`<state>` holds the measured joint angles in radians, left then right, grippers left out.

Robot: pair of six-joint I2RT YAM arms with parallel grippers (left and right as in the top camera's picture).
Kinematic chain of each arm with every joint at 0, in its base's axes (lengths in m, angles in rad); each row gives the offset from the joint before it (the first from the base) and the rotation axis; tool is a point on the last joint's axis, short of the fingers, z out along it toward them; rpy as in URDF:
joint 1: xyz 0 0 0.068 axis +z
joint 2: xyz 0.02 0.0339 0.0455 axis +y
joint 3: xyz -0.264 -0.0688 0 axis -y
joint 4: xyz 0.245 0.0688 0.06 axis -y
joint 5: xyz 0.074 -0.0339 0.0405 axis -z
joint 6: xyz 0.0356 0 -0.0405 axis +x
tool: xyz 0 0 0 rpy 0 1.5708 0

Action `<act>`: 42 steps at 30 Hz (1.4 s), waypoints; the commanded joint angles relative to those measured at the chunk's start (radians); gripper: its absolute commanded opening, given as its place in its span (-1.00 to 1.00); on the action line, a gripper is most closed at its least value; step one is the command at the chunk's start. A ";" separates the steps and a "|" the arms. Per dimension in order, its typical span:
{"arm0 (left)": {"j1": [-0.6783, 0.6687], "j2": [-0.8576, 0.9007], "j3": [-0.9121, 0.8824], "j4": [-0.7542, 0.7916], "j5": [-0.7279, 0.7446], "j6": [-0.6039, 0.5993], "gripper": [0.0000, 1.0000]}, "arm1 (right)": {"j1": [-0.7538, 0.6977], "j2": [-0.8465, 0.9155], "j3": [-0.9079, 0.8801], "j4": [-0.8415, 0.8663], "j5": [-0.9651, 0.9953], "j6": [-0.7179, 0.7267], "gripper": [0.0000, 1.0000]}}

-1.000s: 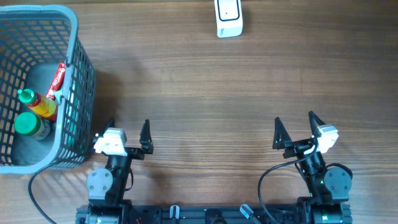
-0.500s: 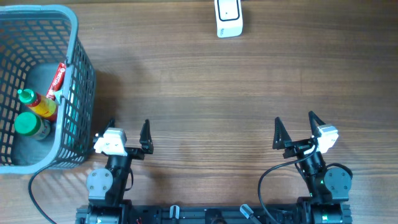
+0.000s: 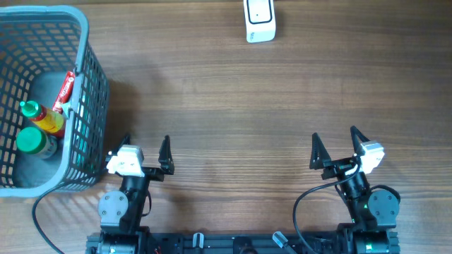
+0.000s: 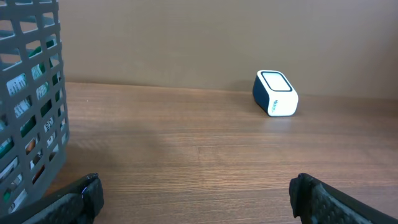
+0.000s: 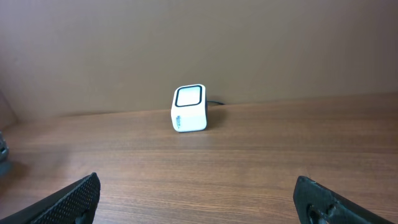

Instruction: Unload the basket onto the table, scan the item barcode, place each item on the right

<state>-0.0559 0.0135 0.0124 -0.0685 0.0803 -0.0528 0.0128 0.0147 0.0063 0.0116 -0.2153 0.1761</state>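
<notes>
Seen from above, the grey mesh basket stands at the 9 to 10 o'clock side of the wooden table. The items to be scanned lie inside it. A yellow bottle with a green cap lies on its side. A green-lidded jar sits just beside it toward 6 o'clock. A red packet leans against the basket wall toward 3 o'clock. No barcode can be made out on any of them.

The white barcode scanner sits at 12 o'clock, at the far edge of the table and well apart from the basket. Its dark-framed window faces upward and toward the arms.

The left gripper rests at 7 o'clock, near the basket's lower corner but apart from it. Its jaws are spread wide over bare wood and grip no object. The right gripper rests at 5 o'clock, also spread wide and empty.

In the left wrist view the basket fills the 9 o'clock side and the scanner stands toward 1 o'clock. The black fingertips show only in the lower corners.

In the right wrist view the scanner stands near 12 o'clock, with a thin dark cable running off behind it
</notes>
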 commanded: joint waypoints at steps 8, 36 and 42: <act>0.008 -0.011 -0.007 -0.003 -0.003 0.020 1.00 | 0.006 -0.007 -0.001 0.003 0.017 0.009 0.99; 0.008 0.141 0.229 0.464 0.015 -0.059 1.00 | 0.006 -0.007 -0.001 0.003 0.017 0.010 0.99; 0.008 0.446 0.530 0.299 -0.040 -0.060 1.00 | 0.006 -0.007 -0.001 0.003 0.017 0.009 0.99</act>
<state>-0.0559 0.2646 0.3420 0.2977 0.0795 -0.1070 0.0128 0.0147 0.0063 0.0109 -0.2150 0.1761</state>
